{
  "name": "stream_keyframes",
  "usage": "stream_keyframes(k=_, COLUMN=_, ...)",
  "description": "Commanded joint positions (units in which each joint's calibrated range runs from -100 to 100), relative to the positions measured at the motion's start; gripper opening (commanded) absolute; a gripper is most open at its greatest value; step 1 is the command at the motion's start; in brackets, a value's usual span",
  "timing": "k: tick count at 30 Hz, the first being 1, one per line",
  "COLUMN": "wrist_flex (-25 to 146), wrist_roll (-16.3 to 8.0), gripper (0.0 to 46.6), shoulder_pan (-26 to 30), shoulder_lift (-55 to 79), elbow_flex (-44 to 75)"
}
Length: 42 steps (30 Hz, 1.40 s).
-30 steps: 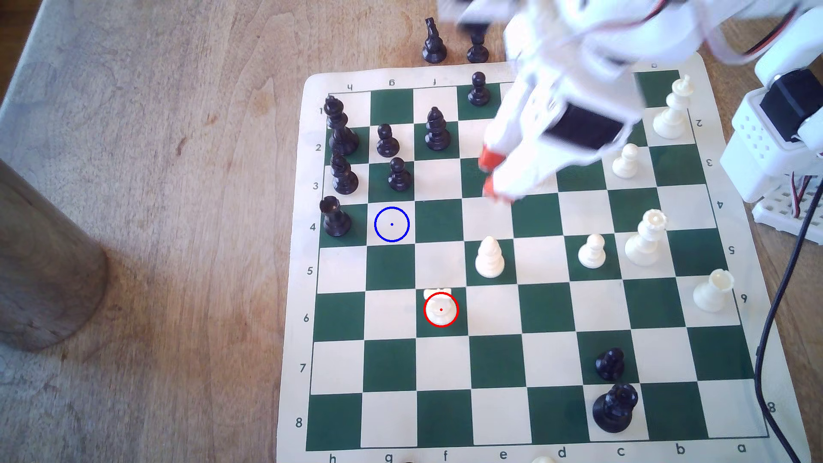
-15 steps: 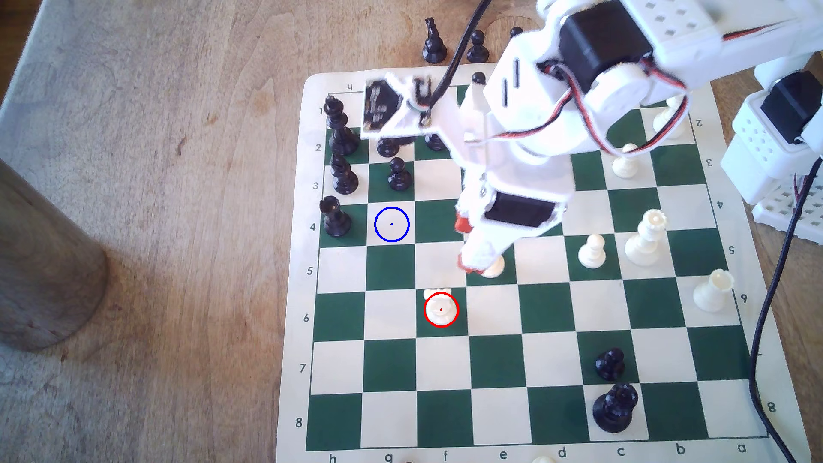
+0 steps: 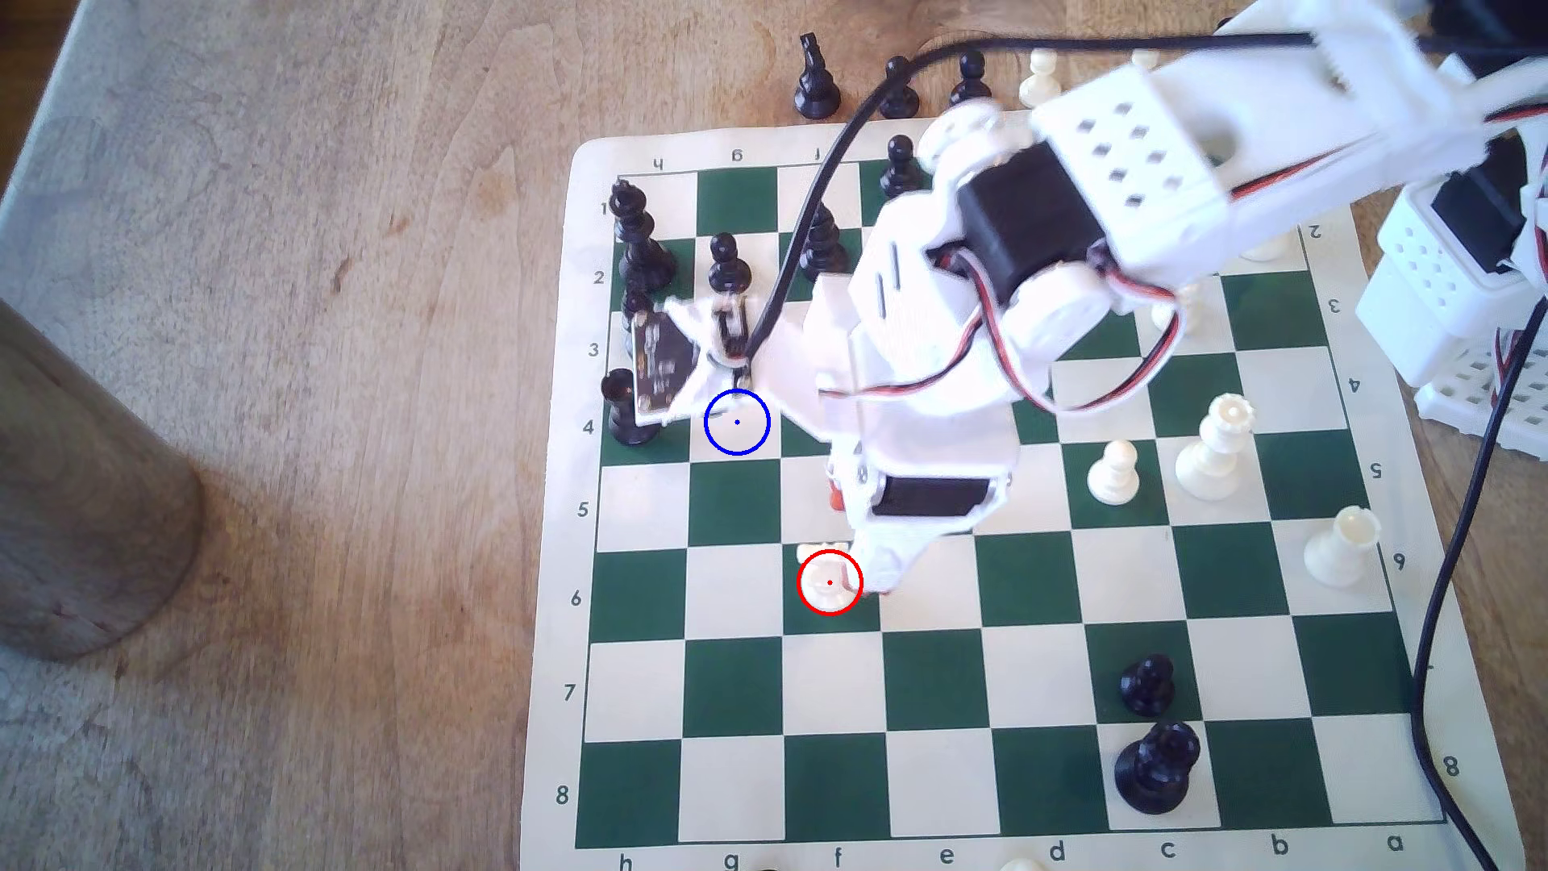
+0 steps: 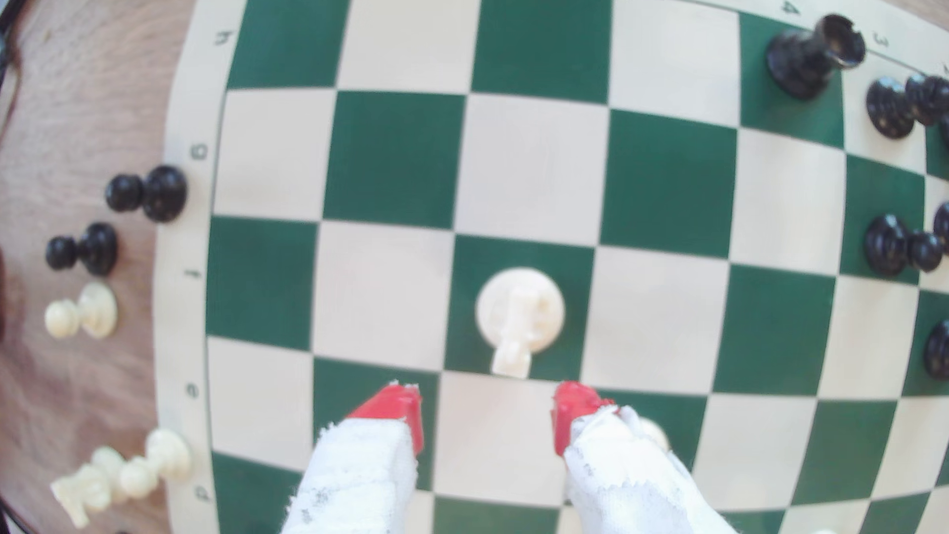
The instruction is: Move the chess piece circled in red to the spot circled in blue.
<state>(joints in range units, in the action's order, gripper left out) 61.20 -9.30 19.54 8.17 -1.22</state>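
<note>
The knight [image 4: 519, 316] is seen upright on a dark green square, just beyond the gripper [image 4: 488, 418], whose red fingertips [image 4: 398, 411] are spread apart. The blue-ringed square [image 3: 736, 422] is shown in the exterior view.

We see knight [image 4: 519, 313]: cream plastic, smooth, slight sheen. Board [image 3: 938, 687]: matt flexible mat, green/cream print. Table [image 3: 293, 251]: wood, visible grain, worn matt. Gripper [image 4: 488, 418]: red plastic tips, fingers [image 4: 359, 472] wrapped in frayed white cloth. Black rook [image 4: 811, 54]: glossy plastic. Arm shell [image 3: 1122, 159]: white matt plastic.
</note>
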Motion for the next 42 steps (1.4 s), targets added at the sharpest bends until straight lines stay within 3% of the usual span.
stream_keyframes(k=1, wrist_flex=-1.08, wrist_roll=0.15, gripper=14.6, shoulder_pan=-0.65, shoulder_lift=-0.87, elbow_flex=5.48)
stream_keyframes(k=10, wrist_flex=-2.39, wrist_roll=1.22, gripper=14.8, shoulder_pan=-2.06, shoulder_lift=0.49, elbow_flex=6.12)
stream_keyframes(k=30, wrist_flex=-6.08, wrist_roll=0.29, gripper=13.9, shoulder_pan=-0.81, shoulder_lift=7.54, elbow_flex=7.75)
stream_keyframes(k=34, wrist_flex=-6.08, wrist_roll=0.20, gripper=11.1, shoulder_pan=-0.73, shoulder_lift=8.04, elbow_flex=7.75)
stream_keyframes(k=36, wrist_flex=-6.81, wrist_roll=-0.29, gripper=1.2, shoulder_pan=-0.58, shoulder_lift=7.96, elbow_flex=7.75)
stream_keyframes(k=42, wrist_flex=-5.99, wrist_roll=-0.54, gripper=0.3, shoulder_pan=-0.11, shoulder_lift=7.20, elbow_flex=9.02)
